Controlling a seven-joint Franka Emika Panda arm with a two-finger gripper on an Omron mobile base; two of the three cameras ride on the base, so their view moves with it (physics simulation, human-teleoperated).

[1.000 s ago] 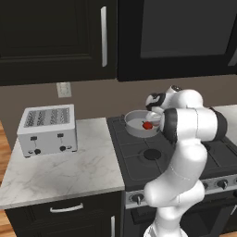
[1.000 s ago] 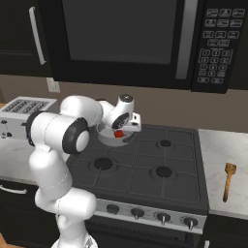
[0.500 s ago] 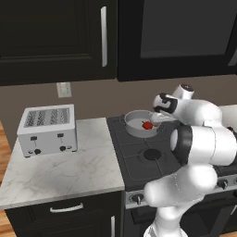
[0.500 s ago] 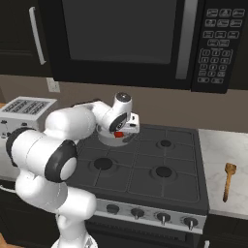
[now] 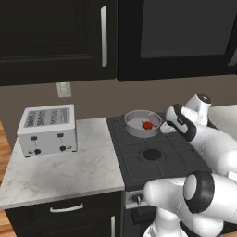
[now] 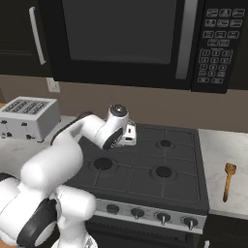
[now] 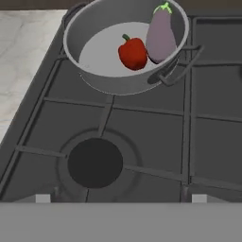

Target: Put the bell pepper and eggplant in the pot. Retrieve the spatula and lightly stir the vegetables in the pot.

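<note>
Purple eggplant (image 7: 160, 34) in pot (image 7: 94, 75) shows from hand view.

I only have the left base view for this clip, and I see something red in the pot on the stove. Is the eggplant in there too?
Observer: Yes. In the hand view the eggplant leans against the pot's far wall, right beside the bell pepper.
Operator: Where is the spatula? I see none on my side.
Observer: In the right base view the spatula lies on the pale counter to the right of the stove, blade toward the wall.
Operator: Is the gripper carrying anything?
Observer: No. The gripper's jaws stand open with nothing between them, above the stove's left half.
</note>
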